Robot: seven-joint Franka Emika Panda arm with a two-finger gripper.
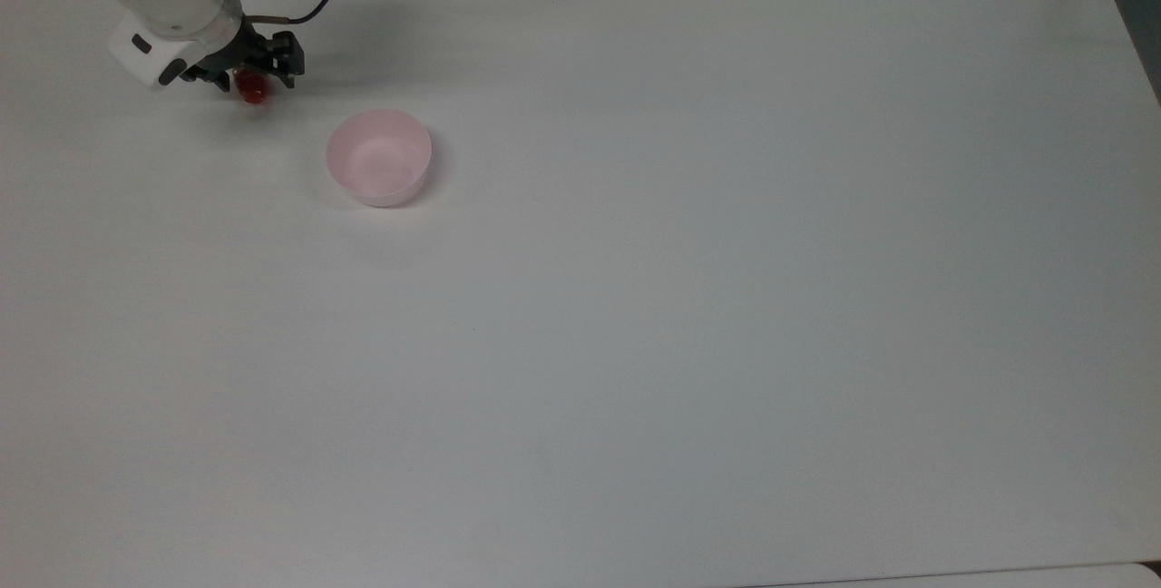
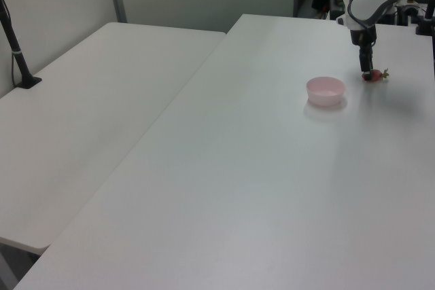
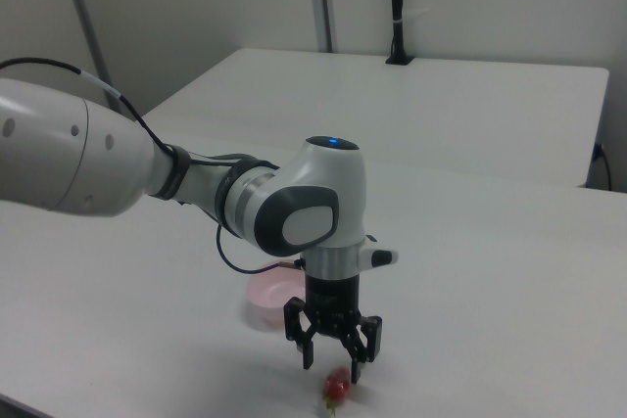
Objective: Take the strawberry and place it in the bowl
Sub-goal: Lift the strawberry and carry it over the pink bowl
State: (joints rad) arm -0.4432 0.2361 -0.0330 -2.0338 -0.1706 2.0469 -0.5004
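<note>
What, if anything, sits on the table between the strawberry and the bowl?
Nothing visible does. In the top view the strawberry lies under the gripper, and bare white table runs from it to the pink bowl.

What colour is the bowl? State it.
Pale pink; the bowl shows best in the top view.

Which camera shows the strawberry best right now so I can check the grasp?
The right view: the strawberry lies on the table between the open gripper fingers. In the top view the gripper covers part of it; in the left view it is a far-off red spot.
</note>
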